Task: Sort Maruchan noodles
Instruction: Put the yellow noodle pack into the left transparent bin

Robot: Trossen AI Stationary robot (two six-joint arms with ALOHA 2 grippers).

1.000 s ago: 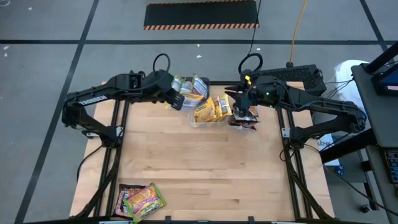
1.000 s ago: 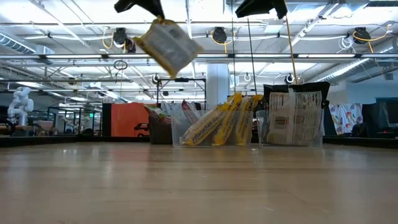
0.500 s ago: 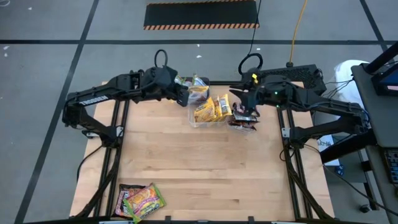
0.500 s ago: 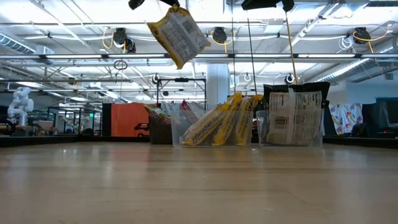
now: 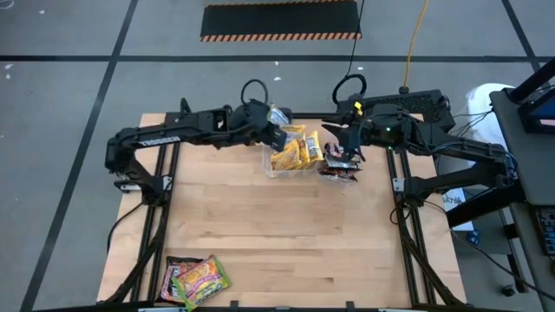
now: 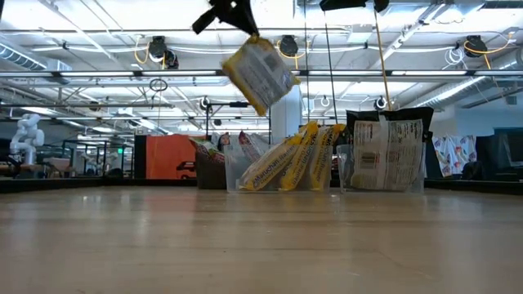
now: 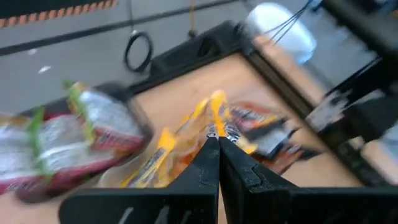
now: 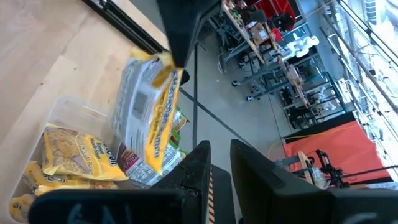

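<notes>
My left gripper (image 5: 279,137) is shut on a yellow Maruchan noodle packet (image 6: 258,75), which hangs in the air above the clear tub of yellow packets (image 5: 293,158). Beside that tub, toward the right, a tub of dark packets (image 6: 384,155) stands on the table. My right gripper (image 8: 219,157) hovers above it, open, with nothing between its fingers. Green-edged packets (image 7: 68,134) lie in a third tub at the far edge. More packets (image 5: 195,279) lie in a pile at the table's near left. My left gripper pinches the yellow packet's upper edge (image 6: 245,41) between its two shut fingers. The fingers slant down from the table's left. The packet hangs tilted below them (image 8: 149,118), clear of the tubs and the table.
The three tubs stand in a row along the table's far edge (image 5: 286,117). The wooden tabletop (image 5: 286,234) between them and the near-left pile is bare. The right arm (image 5: 434,143) reaches in from the far right.
My left gripper has carried the yellow packet toward the table's right edge and a little down, from over the green-edged packets to above the tub of yellow packets. The packet has swung and tilted under the fingers.
</notes>
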